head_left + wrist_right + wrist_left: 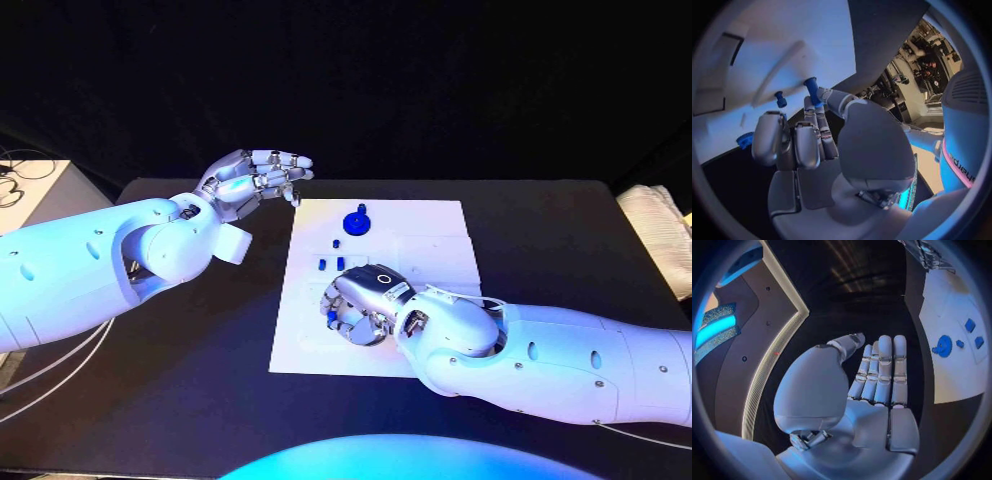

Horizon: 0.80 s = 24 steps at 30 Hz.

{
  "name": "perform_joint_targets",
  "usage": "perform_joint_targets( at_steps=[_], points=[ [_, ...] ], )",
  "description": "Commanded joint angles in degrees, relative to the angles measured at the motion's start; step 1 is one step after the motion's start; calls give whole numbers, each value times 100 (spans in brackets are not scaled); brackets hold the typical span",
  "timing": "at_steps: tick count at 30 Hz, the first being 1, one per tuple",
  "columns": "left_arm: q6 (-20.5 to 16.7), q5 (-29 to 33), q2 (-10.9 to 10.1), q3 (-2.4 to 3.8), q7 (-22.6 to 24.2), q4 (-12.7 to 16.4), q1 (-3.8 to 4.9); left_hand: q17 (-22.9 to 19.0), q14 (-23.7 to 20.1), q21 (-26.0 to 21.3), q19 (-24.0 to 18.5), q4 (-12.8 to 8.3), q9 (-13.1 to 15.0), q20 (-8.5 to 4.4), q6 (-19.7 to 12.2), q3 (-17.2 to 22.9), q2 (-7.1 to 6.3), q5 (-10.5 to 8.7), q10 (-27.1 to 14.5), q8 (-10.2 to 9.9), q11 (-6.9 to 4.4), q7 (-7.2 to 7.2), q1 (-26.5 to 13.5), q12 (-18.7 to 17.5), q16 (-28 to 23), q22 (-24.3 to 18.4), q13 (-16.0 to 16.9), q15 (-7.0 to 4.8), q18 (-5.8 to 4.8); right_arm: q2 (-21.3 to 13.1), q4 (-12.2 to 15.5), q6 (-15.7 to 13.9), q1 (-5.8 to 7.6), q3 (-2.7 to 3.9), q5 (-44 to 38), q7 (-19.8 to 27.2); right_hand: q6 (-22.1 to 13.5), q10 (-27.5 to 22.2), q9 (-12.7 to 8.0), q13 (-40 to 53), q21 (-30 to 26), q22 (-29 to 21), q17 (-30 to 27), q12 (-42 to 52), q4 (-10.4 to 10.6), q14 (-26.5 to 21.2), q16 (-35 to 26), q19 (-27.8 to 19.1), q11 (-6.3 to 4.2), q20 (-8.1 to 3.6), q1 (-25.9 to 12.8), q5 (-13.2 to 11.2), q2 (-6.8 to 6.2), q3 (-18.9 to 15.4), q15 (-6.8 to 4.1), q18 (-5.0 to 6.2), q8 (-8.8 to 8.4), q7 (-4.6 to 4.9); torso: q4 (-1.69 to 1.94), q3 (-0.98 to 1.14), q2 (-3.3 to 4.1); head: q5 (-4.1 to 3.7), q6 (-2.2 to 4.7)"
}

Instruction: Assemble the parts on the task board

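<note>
Right hand on task board — pinching blue peg.

right hand — covers task board lower left | small parts — shape unclear

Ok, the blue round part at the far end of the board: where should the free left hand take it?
Probably by its rim, from above. The blue round part lies flat on the task board, a disc with a raised middle, with a small blue piece right against its far edge. The left hand hovers empty just off that end.
</note>
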Motion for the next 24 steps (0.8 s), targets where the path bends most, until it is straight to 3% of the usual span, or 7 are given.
perform_joint_targets(
  at_steps=[1,10,16,17,18,19,24],
  points=[
    [54,29,-3,4,21,20,2,-5,28,-19,32,-7,1,-1,22,-29,27,-25,-35,25,5,-3,-35,20,-25,-6,-7,6,82,-7,-21,199,-22,-23,42,190,-106,-290,-13,-107,-341,276,-122,-71,31,43,-71,-85,82,43,-84,-5,-165,-136,67,87,-63,13,-1,4,-5,-5,-4],
    [67,29,-11,4,11,22,2,-9,30,-30,40,-3,0,-2,21,-36,35,-24,-35,26,3,-3,-39,28,-27,-14,-9,5,82,-70,-17,3,-22,-30,67,230,-400,-1104,-85,-179,-1237,-166,-546,6,-41,-73,-310,-269,167,120,70,27,-81,-682,133,224,-272,50,-2,11,0,-13,3],
    [69,29,-10,4,10,16,2,-9,30,-30,40,-3,0,-2,21,-36,35,-24,-35,26,3,-3,-39,28,-27,-14,-9,5,82,-150,24,-311,-22,-31,116,295,-525,-1369,-175,-164,-1684,-424,-781,259,111,-125,-450,-301,183,135,280,193,83,-1611,141,278,-404,54,-3,14,-1,-28,20],
    [70,29,-9,4,9,14,2,-9,30,-30,40,-3,0,-2,21,-36,35,-24,-35,26,3,-3,-39,28,-27,-14,-9,5,82,-174,39,-369,-22,-31,134,311,-570,-1440,-199,-164,-1811,-494,-867,315,180,-148,-502,-314,186,137,358,208,114,-1871,151,293,-435,64,-3,13,-2,-33,23],
    [74,29,-8,4,8,11,2,-9,30,-30,40,-3,0,-2,21,-36,35,-24,-35,26,3,-3,-39,28,-27,-14,-9,5,82,-227,77,-464,-21,-30,172,342,-632,-1576,-242,-163,-1939,-579,-935,450,411,-153,-549,-300,199,141,565,224,203,-2386,157,305,-455,53,-2,13,-3,-40,27],
    [77,29,-7,4,7,10,2,-10,30,-33,42,-1,0,-2,21,-36,40,-23,-36,27,3,-3,-38,30,-27,-17,-10,4,82,-255,99,-498,-21,-28,191,355,-676,-1623,-261,-163,-1964,-600,-946,508,529,-150,-556,-288,202,142,657,229,214,-2575,158,306,-462,57,-2,14,-5,-48,33],
    [92,29,-1,4,3,-2,2,-13,30,-35,46,-7,0,-4,22,-29,52,-19,-37,28,1,-5,-25,32,-29,-19,-11,2,83,-594,346,-714,51,20,557,459,-762,-1683,-305,-158,-1977,-630,-904,749,1071,-114,-527,-230,187,134,994,230,222,-3078,147,300,-449,31,-9,13,-11,-106,56]
  ],
)
